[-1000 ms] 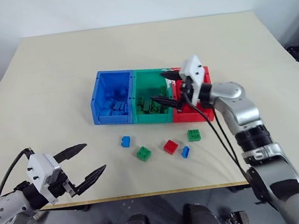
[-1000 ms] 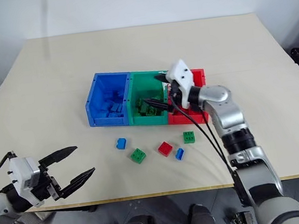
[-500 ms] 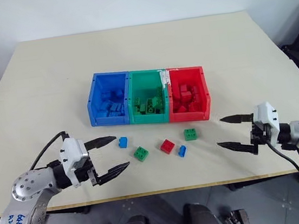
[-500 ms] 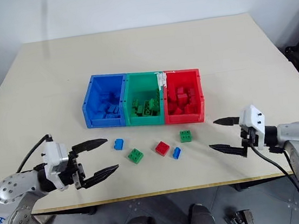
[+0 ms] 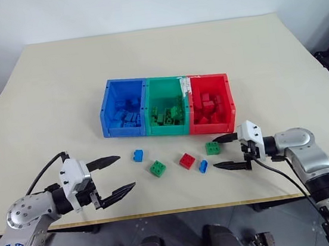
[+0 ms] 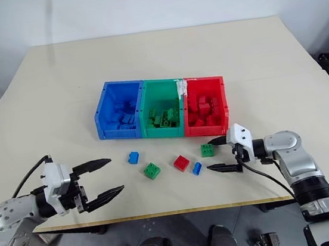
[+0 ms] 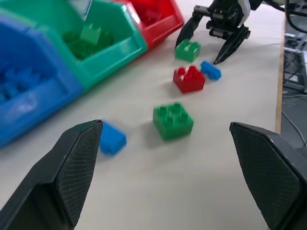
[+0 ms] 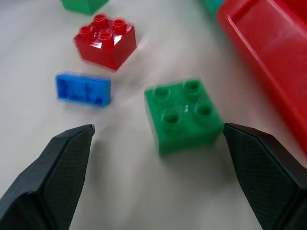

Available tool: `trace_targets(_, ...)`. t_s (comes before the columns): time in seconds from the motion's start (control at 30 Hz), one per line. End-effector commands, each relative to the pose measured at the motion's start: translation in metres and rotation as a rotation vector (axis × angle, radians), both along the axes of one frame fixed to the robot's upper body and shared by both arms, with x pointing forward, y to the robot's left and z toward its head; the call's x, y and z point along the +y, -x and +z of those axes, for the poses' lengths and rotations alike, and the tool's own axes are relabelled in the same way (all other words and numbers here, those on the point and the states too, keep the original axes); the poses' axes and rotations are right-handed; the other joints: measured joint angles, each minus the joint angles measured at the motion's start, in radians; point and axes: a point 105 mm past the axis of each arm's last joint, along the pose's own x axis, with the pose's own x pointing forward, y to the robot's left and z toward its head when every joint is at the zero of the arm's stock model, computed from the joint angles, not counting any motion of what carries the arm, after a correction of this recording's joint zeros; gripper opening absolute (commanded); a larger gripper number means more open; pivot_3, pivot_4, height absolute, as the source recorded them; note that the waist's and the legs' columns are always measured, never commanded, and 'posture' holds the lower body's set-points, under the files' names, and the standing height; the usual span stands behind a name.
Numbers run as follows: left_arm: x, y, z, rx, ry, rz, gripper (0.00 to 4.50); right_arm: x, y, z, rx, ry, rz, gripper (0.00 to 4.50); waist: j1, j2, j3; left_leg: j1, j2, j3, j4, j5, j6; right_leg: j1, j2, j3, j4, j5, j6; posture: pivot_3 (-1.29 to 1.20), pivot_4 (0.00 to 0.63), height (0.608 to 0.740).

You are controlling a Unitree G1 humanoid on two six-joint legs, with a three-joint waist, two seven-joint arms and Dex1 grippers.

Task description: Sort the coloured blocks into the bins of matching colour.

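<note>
Three joined bins stand mid-table: blue [image 5: 104, 113], green [image 5: 166, 130] and red [image 5: 211, 128], each holding blocks of its own colour. Loose in front of them lie a blue block [image 5: 137, 156], a green block [image 5: 157, 168], a red block [image 5: 187, 160], a small blue block [image 5: 203, 166] and a second green block [image 5: 212, 147]. My right gripper [image 5: 214, 153] is open, low over the table, its fingers on either side of that second green block [image 8: 184, 115] without touching it. Near the table's front left, my left gripper [image 5: 127, 172] is open and empty, pointing at the blocks.
The table's front edge [image 5: 181, 210] runs close behind both grippers. Bare tabletop lies to the left, right and behind the bins. A black cable [image 5: 279, 175] trails along the right forearm.
My right gripper has come down from above the green and red bins, swung out to the right and back in to the green block. The left gripper edged slightly inward.
</note>
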Motion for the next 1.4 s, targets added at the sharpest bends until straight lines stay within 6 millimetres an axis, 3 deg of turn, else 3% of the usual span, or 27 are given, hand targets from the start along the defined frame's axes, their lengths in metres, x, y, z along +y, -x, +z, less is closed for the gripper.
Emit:
trace_targets(0.03, 0.001, 0.006, 0.014, -0.071, 0.005, 0.01, 4.5, 0.009, -0.005, -0.007, -0.019, 0.012, 0.001, 4.46, -0.002, 0.0, 0.0, 0.0, 0.0, 0.0, 0.0, 0.0, 0.0, 0.0, 0.0, 0.0, 0.0, 0.0, 0.0, 0.0, 0.15, 0.74)
trace_targets(0.13, 0.003, 0.009, 0.014, -0.071, 0.009, 0.027, 4.5, 0.014, -0.006, -0.008, -0.011, -0.003, 0.012, 3.87, -0.006, 0.0, 0.0, 0.001, 0.001, 0.001, 0.0, 0.0, 0.0, 0.0, 0.0, 0.0, 0.001, 0.0, 0.0, 0.0, 0.15, 0.74)
trace_targets(0.37, 0.005, 0.013, 0.015, -0.078, 0.015, 0.054, 4.5, 0.011, -0.006, 0.001, -0.049, 0.002, 0.032, 1.53, -0.003, 0.0, 0.0, 0.002, 0.001, 0.001, 0.0, 0.0, -0.001, 0.0, 0.001, 0.001, 0.0, 0.0, 0.0, 0.0, 0.15, 0.74)
trace_targets(0.4, 0.005, 0.014, 0.015, -0.08, 0.018, 0.062, 4.5, 0.012, -0.007, 0.007, -0.056, -0.014, 0.033, 1.48, -0.003, 0.0, 0.0, 0.002, 0.001, 0.001, 0.0, 0.0, -0.001, 0.0, 0.001, 0.001, 0.001, 0.0, 0.0, 0.0, 0.15, 0.74)
trace_targets(0.5, 0.009, 0.016, 0.016, -0.083, 0.03, 0.1, 4.5, 0.025, -0.01, 0.039, -0.067, -0.132, 0.043, 1.48, -0.004, 0.0, 0.0, 0.001, 0.001, 0.001, -0.001, 0.0, 0.0, 0.0, 0.001, 0.001, 0.0, 0.0, 0.0, 0.0, 0.15, 0.74)
trace_targets(0.6, 0.021, 0.018, 0.016, -0.087, 0.051, 0.174, 4.5, 0.051, -0.017, 0.08, -0.077, -0.28, 0.036, 1.48, -0.013, 0.0, 0.0, 0.001, 0.003, 0.0, -0.001, 0.0, -0.001, -0.001, 0.001, 0.001, 0.0, 0.0, 0.0, 0.0, 0.15, 0.74)
trace_targets(0.7, 0.03, 0.02, 0.014, -0.085, 0.059, 0.234, 4.5, 0.076, -0.029, 0.106, -0.107, -0.327, 0.024, 1.48, -0.023, 0.001, 0.001, 0.001, 0.003, -0.003, -0.001, 0.0, -0.001, -0.002, 0.002, 0.001, 0.001, 0.0, 0.0, 0.0, 0.15, 0.74)
trace_targets(0.83, 0.042, 0.025, 0.01, -0.072, 0.066, 0.296, 4.5, 0.111, -0.051, 0.124, -0.155, -0.338, -0.012, 1.48, -0.028, 0.001, 0.0, 0.001, 0.003, -0.006, -0.002, -0.002, -0.002, -0.002, 0.002, 0.002, 0.001, 0.0, -0.001, 0.0, 0.15, 0.74)
trace_targets(0.93, 0.05, 0.027, 0.008, -0.067, 0.06, 0.329, 4.5, 0.124, -0.069, 0.124, -0.211, -0.31, -0.07, 1.48, -0.027, 0.001, 0.0, -0.001, 0.002, -0.005, -0.002, -0.002, -0.001, -0.006, 0.001, 0.003, 0.002, -0.001, -0.001, 0.0, 0.15, 0.74)
trace_targets(0.97, 0.053, 0.028, 0.007, -0.068, 0.058, 0.34, 4.5, 0.127, -0.074, 0.125, -0.226, -0.312, -0.09, 1.83, -0.025, 0.001, 0.0, -0.002, 0.001, -0.005, -0.002, -0.002, -0.001, -0.007, 0.001, 0.003, 0.002, -0.001, -0.001, 0.0, 0.15, 0.74)
trace_targets(1.13, 0.054, 0.028, 0.007, -0.075, 0.062, 0.353, 4.5, 0.13, -0.082, 0.127, -0.248, -0.333, -0.109, 3.52, -0.028, 0.0, 0.0, -0.014, -0.001, -0.004, 0.001, -0.001, 0.0, -0.017, 0.0, 0.003, 0.007, -0.001, -0.001, 0.0, 0.15, 0.74)
trace_targets(1.23, 0.052, 0.027, 0.007, -0.076, 0.066, 0.346, 4.5, 0.123, -0.073, 0.131, -0.259, -0.357, -0.075, 4.46, -0.031, 0.0, 0.0, -0.014, 0.0, 0.0, 0.0, -0.001, 0.0, -0.017, 0.0, 0.002, 0.006, -0.001, -0.001, 0.0, 0.15, 0.74)
trace_targets(1.3, 0.05, 0.024, 0.008, -0.076, 0.068, 0.325, 4.5, 0.11, -0.059, 0.13, -0.266, -0.373, -0.019, 4.46, -0.028, 0.0, 0.0, -0.014, 0.0, 0.001, 0.0, -0.001, 0.0, -0.017, 0.001, 0.002, 0.006, -0.001, -0.001, 0.0, 0.15, 0.74)
trace_targets(1.4, 0.041, 0.014, 0.01, -0.082, 0.071, 0.267, 4.5, 0.076, -0.031, 0.12, -0.241, -0.377, 0.045, 4.46, -0.012, 0.0, 0.0, -0.014, 0.0, 0.0, 0.0, -0.002, 0.0, -0.015, 0.0, 0.001, 0.005, -0.001, -0.001, 0.0, 0.15, 0.74)
